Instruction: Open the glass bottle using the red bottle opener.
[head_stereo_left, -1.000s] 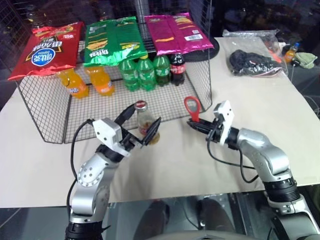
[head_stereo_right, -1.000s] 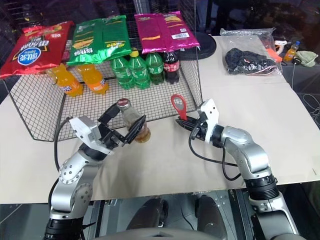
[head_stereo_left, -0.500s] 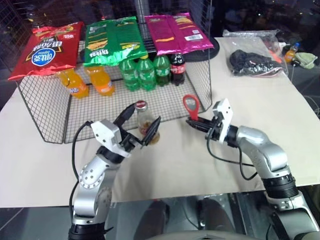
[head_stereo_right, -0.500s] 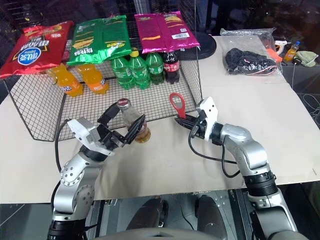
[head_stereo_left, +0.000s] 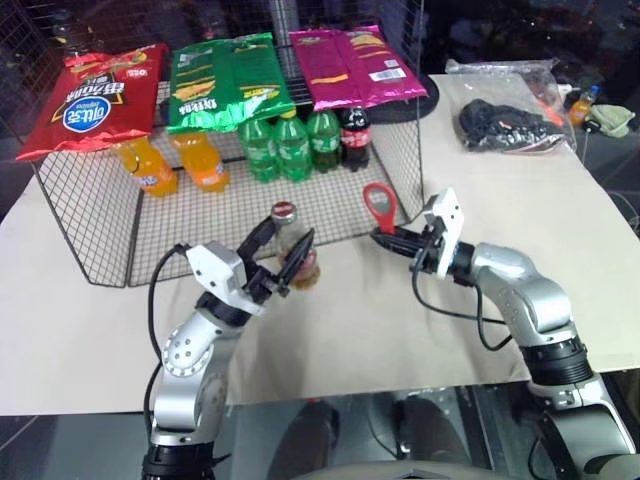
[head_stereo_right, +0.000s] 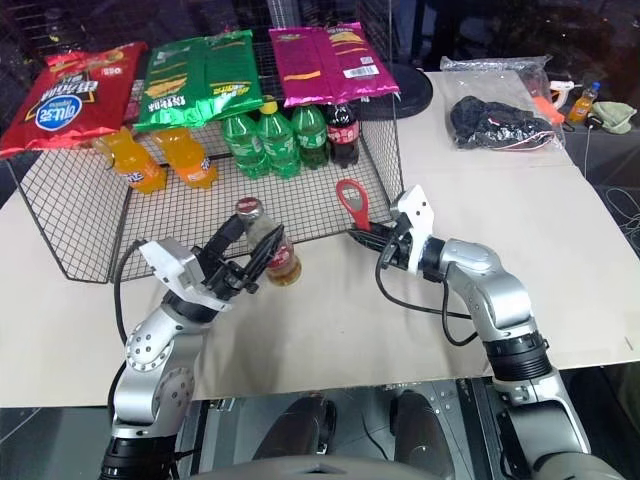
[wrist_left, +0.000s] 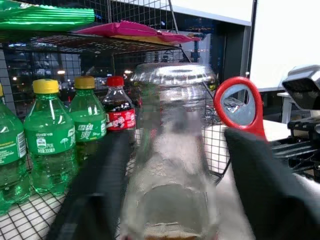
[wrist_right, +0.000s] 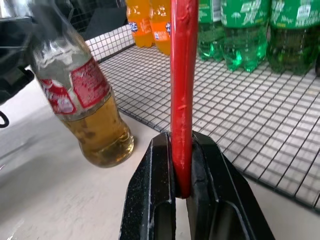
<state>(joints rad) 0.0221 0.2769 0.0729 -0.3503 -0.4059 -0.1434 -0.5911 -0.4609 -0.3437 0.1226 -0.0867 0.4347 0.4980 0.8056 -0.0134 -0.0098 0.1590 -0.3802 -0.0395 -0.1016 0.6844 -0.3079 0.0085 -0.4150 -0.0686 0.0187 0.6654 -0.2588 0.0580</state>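
Head views: bottle (head_stereo_left: 293, 250) standing on table (head_stereo_left: 560, 220) just in front of wire rack (head_stereo_left: 90, 210), cap on, between the fingers of left gripper (head_stereo_left: 284, 253), still closing about its body. Opener (head_stereo_left: 380, 206) upright, ring head up, clamped by its handle in right gripper (head_stereo_left: 392, 240), near the bottle's right.

Left wrist: bottle neck (wrist_left: 172, 145) between two dark fingers (wrist_left: 100, 190); opener ring (wrist_left: 240, 106) beyond, green bottles (wrist_left: 47, 135) on rack.

Right wrist: opener (wrist_right: 183, 90) pinched edge-on between fingers (wrist_right: 152, 200); bottle (wrist_right: 82, 100) tilted, beside left gripper.
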